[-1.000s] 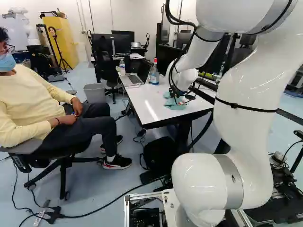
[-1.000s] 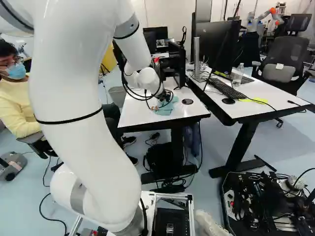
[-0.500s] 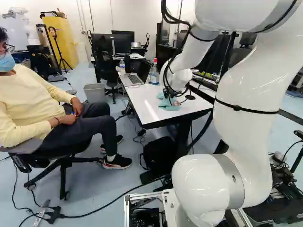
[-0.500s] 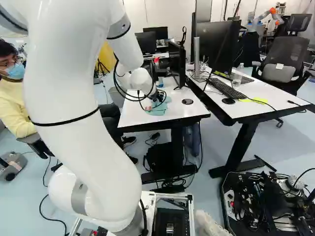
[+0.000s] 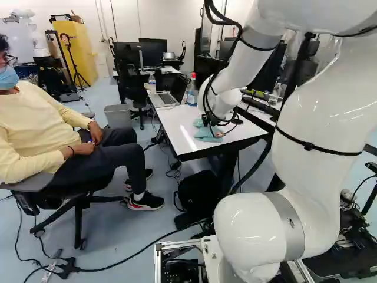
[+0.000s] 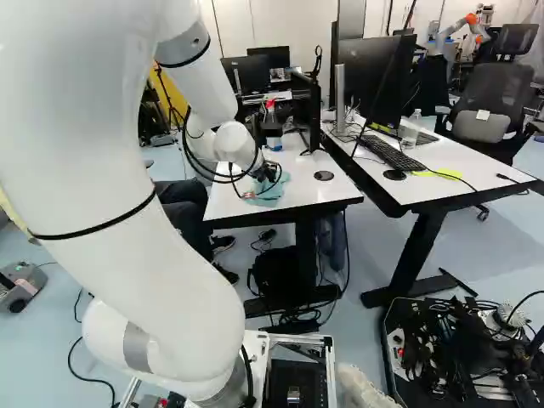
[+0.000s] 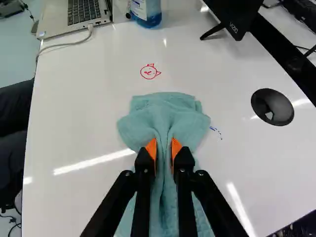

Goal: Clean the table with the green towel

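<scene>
Snugly, claw [image 5: 210,122] pinches creased, cloth-soft green towel [image 7: 165,116] between orange pads [image 7: 152,148]; smooth, glossy white tabletop [image 7: 89,116] beneath.

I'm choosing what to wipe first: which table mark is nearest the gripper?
The blue dashes beside the towel; the red face drawing lies farther ahead.

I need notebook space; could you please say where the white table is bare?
Laptop, bottle and monitor crowd the far end. Bare: between the green towel and the table's laptop-side edge, and from the black grommet to the near edge.
</scene>
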